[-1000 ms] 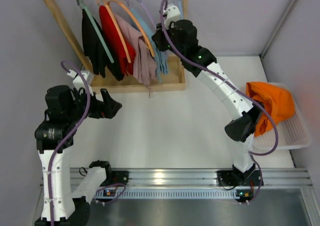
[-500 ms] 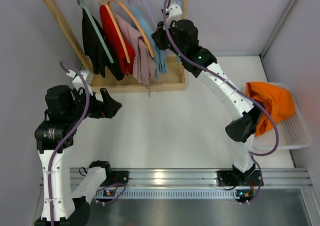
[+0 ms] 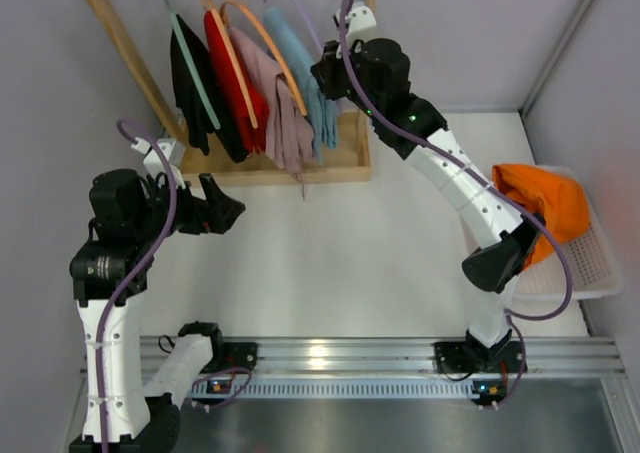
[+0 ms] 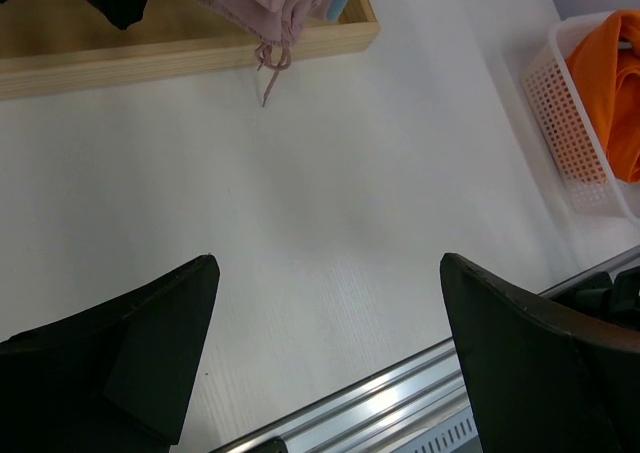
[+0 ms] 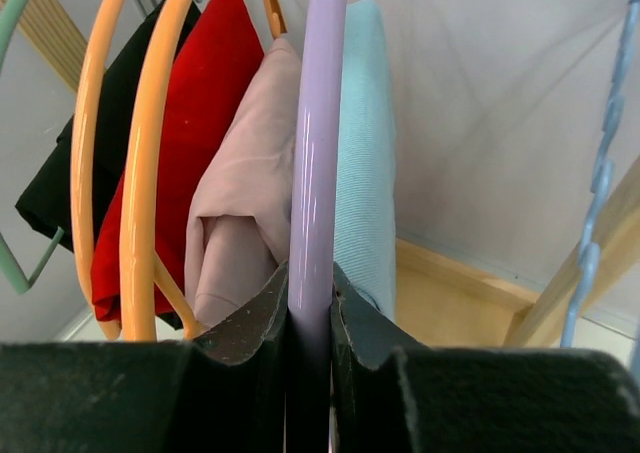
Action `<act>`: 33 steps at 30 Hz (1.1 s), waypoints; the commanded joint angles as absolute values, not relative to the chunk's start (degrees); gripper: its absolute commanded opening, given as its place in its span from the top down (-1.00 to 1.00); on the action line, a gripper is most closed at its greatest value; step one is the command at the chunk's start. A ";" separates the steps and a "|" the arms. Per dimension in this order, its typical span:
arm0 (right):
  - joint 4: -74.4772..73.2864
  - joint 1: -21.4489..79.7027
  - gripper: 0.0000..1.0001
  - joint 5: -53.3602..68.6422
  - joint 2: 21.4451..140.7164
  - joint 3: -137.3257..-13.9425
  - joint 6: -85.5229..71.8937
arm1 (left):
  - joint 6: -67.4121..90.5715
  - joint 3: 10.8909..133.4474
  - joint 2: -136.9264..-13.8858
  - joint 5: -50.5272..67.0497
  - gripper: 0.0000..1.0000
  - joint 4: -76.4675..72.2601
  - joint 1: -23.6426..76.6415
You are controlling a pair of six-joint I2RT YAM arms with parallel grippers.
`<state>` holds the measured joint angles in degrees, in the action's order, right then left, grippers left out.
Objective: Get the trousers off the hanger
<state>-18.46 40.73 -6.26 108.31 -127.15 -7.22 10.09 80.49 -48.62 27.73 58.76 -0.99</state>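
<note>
**Right gripper** (image 5: 310, 295): fingers clamped on the loop of the hanger (image 5: 318, 123), at the right end of the rack (image 3: 290, 170). Compared with a second ago, the arm reaches higher toward the rack's top rail and the hung clothes have swung. The hanger is probably being lifted off, though whether its hook is clear cannot be told.

**Trousers** (image 5: 365, 143): draped on the hanger, just right of the pink garment (image 5: 245, 203); not yet removed.

**Left gripper** (image 4: 328, 273): fingers spread, empty, well in front of the rack, unmoved.

**Views:** only the right wrist view shows the clamp. Only the top view shows both arms and the rail.
</note>
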 commanded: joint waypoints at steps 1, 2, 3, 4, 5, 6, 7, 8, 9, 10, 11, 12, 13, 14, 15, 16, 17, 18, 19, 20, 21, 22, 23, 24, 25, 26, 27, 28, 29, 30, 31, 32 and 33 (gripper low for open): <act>4.66 40.61 1.00 -6.86 97.65 -130.08 -4.66 | 11.69 81.21 -48.78 29.44 -0.97 53.62 -1.32; 5.09 40.52 1.00 -6.86 97.65 -130.17 -4.40 | 12.30 81.04 -48.52 29.53 -0.97 53.27 -1.23; 5.45 40.52 1.00 -7.03 97.82 -130.43 -4.13 | 12.48 80.69 -48.43 29.71 -0.97 52.74 -1.23; 5.62 40.52 1.00 -7.03 98.08 -131.21 -3.61 | 12.74 80.60 -48.34 29.97 -0.97 52.56 -1.23; 5.45 40.52 1.00 -7.03 98.43 -131.92 -3.60 | 13.09 80.60 -48.43 30.06 -0.97 52.12 -1.23; 5.19 40.34 1.00 -7.03 99.05 -132.53 -3.69 | 13.27 80.86 -48.60 30.06 -0.97 52.03 -1.32; 5.01 40.25 1.00 -7.03 99.14 -132.97 -3.87 | 13.27 81.12 -48.69 30.15 -0.96 52.03 -1.23; 5.10 40.17 1.00 -6.86 99.14 -132.89 -3.87 | 13.36 81.30 -48.87 30.15 -0.97 52.03 -1.23; 4.75 40.17 1.00 -6.77 98.88 -132.72 -3.95 | 13.36 81.47 -48.78 30.15 -0.97 52.03 -1.32; 4.40 40.17 1.00 -6.68 98.62 -132.37 -4.04 | 13.36 81.82 -48.87 30.23 -0.97 52.03 -1.23; 4.22 40.17 1.00 -6.51 98.27 -132.02 -4.13 | 13.36 82.00 -48.69 30.58 -0.97 51.94 -1.32; 4.04 40.17 1.00 -6.50 97.22 -131.40 -4.04 | 13.45 82.18 -48.69 30.76 -0.96 52.03 -1.23; 3.87 40.17 1.00 -6.33 96.60 -129.83 -3.87 | 13.36 82.35 -48.60 31.20 -0.96 51.94 -1.32; 3.69 40.17 1.00 -6.33 95.81 -128.68 -3.69 | 13.36 82.27 -48.52 31.72 -0.95 51.51 -1.23; 3.60 40.25 1.00 -6.15 94.06 -127.54 -3.78 | 13.36 82.09 -48.17 32.86 -0.93 50.20 -1.32; 3.52 40.17 1.00 -5.89 93.17 -125.09 -3.78 | 13.53 81.74 -47.56 33.31 -0.93 49.32 -1.32; 3.34 40.17 1.00 -5.71 92.21 -123.85 -3.87 | 14.23 81.56 -47.29 33.66 -0.93 48.18 -1.32; 3.25 40.17 1.00 -5.54 90.46 -122.79 -3.95 | 14.67 81.48 -46.94 34.88 -0.92 47.03 -1.32; 2.90 40.17 1.00 -5.19 89.66 -121.30 -4.04 | 15.03 81.39 -46.50 35.59 -0.92 44.93 -1.32; 1.94 40.17 1.00 -5.10 88.95 -120.77 -4.13 | 15.99 81.39 -46.41 36.29 -0.92 44.04 -1.23; 1.15 40.25 1.00 -4.84 87.47 -120.24 -4.13 | 16.43 81.56 -46.41 37.26 -0.92 43.34 -1.32; 0.53 40.17 1.00 -4.75 86.67 -119.02 -4.04 | 16.70 81.82 -46.67 37.96 -0.92 42.55 -1.32; 0.18 40.17 1.00 -4.66 85.70 -118.22 -3.78 | 17.31 82.17 -47.02 38.58 -0.92 42.37 -1.23; 0.18 40.17 1.00 -4.57 83.78 -117.08 -3.43 | 17.75 82.35 -47.37 39.02 -0.92 42.19 -1.32; 0.18 40.25 1.00 -4.48 82.80 -115.16 -2.99 | 18.45 82.61 -47.72 39.98 -0.92 42.01 -1.23; -1.56 40.17 1.00 -4.40 81.92 -114.35 -2.90 | 19.07 82.79 -48.25 40.51 -0.91 41.75 -1.32; -2.02 40.17 1.00 -4.22 80.17 -113.56 -2.90 | 19.86 82.79 -48.43 41.13 -0.89 41.40 -1.23; -2.46 40.17 1.00 -4.04 79.20 -111.55 -3.07 | 21.86 82.53 -48.60 42.87 -0.88 40.87 -1.23; -2.81 40.25 1.00 -3.78 78.15 -110.40 -3.25 | 23.02 82.27 -48.52 44.20 -0.86 38.78 -1.32; -3.42 40.17 1.00 -3.34 75.87 -109.17 -3.34 | 24.25 81.05 -47.99 44.90 -0.86 37.54 -1.23; -3.69 40.25 1.00 -2.82 74.89 -106.64 -3.43 | 25.56 80.43 -47.55 45.26 -0.86 35.88 -1.32; -3.95 40.25 1.00 -1.94 73.75 -105.48 -3.43 | 27.75 79.90 -47.11 45.35 -0.86 33.34 -1.23; -4.65 40.25 1.00 -1.50 71.65 -104.34 -3.43 | 28.56 79.37 -46.59 45.35 -0.86 32.01 -1.32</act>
